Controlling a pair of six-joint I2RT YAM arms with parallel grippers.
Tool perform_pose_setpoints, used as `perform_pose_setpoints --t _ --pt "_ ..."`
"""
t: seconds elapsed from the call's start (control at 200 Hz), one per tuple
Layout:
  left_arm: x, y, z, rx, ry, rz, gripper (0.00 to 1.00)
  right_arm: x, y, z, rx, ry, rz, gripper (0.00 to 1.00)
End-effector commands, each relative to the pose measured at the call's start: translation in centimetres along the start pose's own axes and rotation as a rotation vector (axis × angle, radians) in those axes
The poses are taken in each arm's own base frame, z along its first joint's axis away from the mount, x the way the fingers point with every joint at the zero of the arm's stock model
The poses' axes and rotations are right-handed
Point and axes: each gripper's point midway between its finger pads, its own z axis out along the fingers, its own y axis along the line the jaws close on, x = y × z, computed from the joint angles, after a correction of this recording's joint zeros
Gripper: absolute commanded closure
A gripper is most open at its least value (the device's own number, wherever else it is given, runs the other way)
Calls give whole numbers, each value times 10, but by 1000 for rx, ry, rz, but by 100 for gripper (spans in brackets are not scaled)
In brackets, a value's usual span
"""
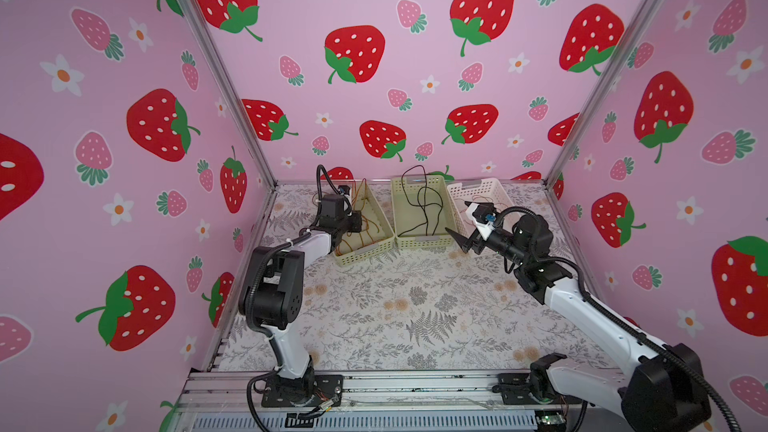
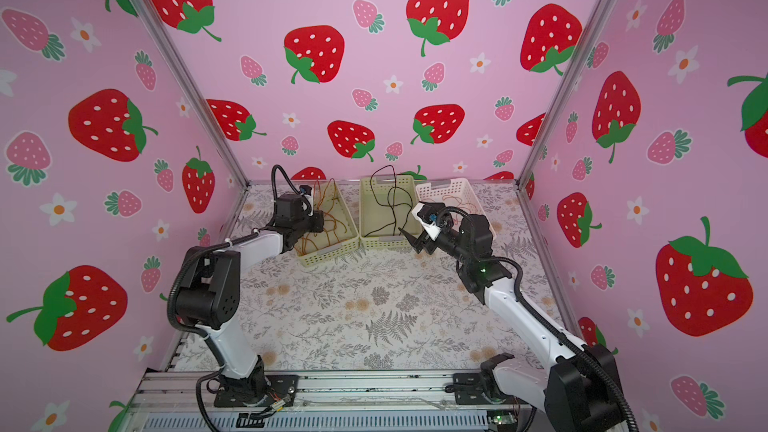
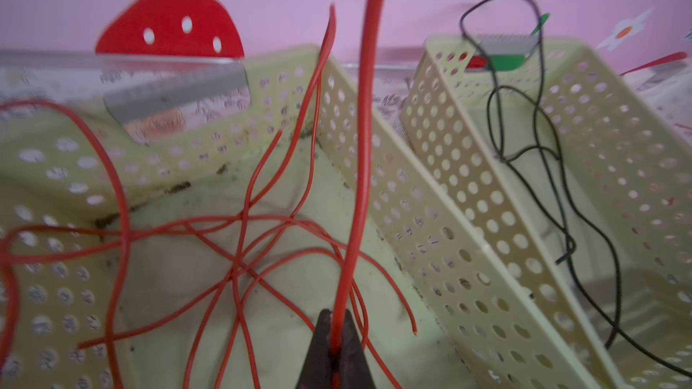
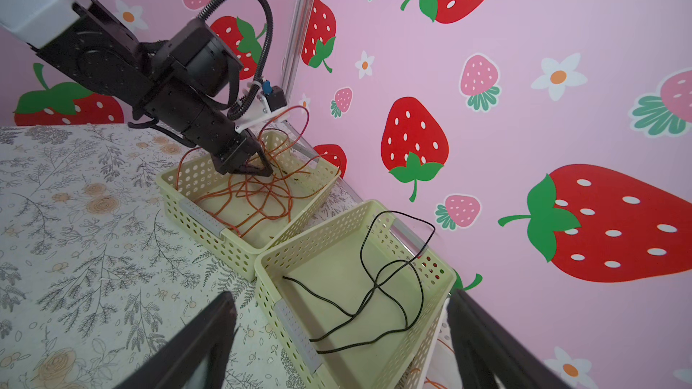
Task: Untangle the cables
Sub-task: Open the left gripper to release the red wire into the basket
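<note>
The left gripper (image 3: 333,346) is pressed together on one orange-red cable (image 3: 361,144), which goes up from between its fingers and leaves the wrist view at the edge. This gripper is down inside the left-hand basket (image 1: 361,252), which stands just beside the middle basket (image 1: 422,241), on its left in both top views, with their near corners close together. Around the closed fingers the other orange-red cables (image 3: 239,263) lie crossed over each other on the floor of that basket, and some strands rise above its walls. The right gripper (image 1: 457,239) has its fingers well apart and holds nothing. It is held over the table (image 1: 395,305), just in front of the near right corner of the middle basket, and it points toward that basket. Inside the middle basket a black cable (image 4: 374,286) lies in loose loops, and one loop stands up over the far rim. On the right of the middle basket, just beside it, stands a white basket (image 1: 482,188), partly hidden behind the right arm, with a few thin orange strands (image 2: 455,201) in it.
</note>
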Motion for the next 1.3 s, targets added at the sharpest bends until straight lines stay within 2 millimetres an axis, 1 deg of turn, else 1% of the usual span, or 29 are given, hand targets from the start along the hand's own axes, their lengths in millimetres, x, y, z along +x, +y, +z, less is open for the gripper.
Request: perform_pose_setpoints --t 0.0,0.015,0.035,0.045,0.105,0.16,0.205,0.275,0.385,0.42,0.455,0.48,0.49,0.59,0.645,0.77,0.89,1.016,1.091,1.186,1.281,1.286,1.291 --pt "-10 8 4 -31 26 -131 99 15 0 2 18 41 20 10" --pt "-9 9 5 -36 33 -143 96 15 -1 2 22 44 21 10" --pt "-7 11 7 -42 43 -156 95 18 -1 2 24 50 23 10" --pt "-6 12 8 -43 48 -162 92 19 -1 2 28 52 23 10" --pt "0 14 11 -48 82 -194 85 23 -2 1 40 64 25 9" --pt "2 15 12 -52 102 -220 76 28 -4 1 54 78 32 9" --pt "3 16 12 -55 109 -240 64 31 -5 1 65 87 37 8" --pt "1 18 8 -65 102 -265 50 38 -8 1 82 106 49 7" --pt "-11 18 -11 -76 59 -271 32 47 -16 -1 127 134 75 5" --pt "-16 17 -19 -71 34 -265 22 50 -19 -3 139 140 86 5" --pt "-23 16 -29 -72 1 -259 7 52 -21 -5 147 142 94 5" --pt "-26 16 -35 -76 -16 -257 1 53 -22 -6 151 145 98 5" --pt "-28 16 -38 -78 -22 -257 0 53 -22 -6 152 145 99 4" --pt "-39 14 -65 -83 -70 -230 1 58 -25 -10 165 154 105 3" --pt "-42 12 -77 -84 -87 -210 1 60 -27 -13 176 159 105 2" --pt "-46 17 -103 -128 -125 -170 1 65 -33 -17 204 171 112 1" --pt "-45 16 -115 -132 -141 -119 1 67 -38 -21 224 175 121 1" --pt "-38 13 -117 -114 -123 -84 0 69 -40 -25 241 181 139 1" --pt "-37 13 -122 -120 -137 -63 1 72 -42 -28 255 186 150 1" --pt "-41 14 -137 -134 -184 2 3 79 -48 -35 298 204 181 1" --pt "-47 14 -161 -160 -285 97 2 95 -62 -49 392 237 232 1" --pt "-52 14 -164 -160 -306 101 2 96 -62 -50 397 238 235 1" --pt "-53 15 -166 -166 -314 105 2 96 -64 -51 405 239 238 1"
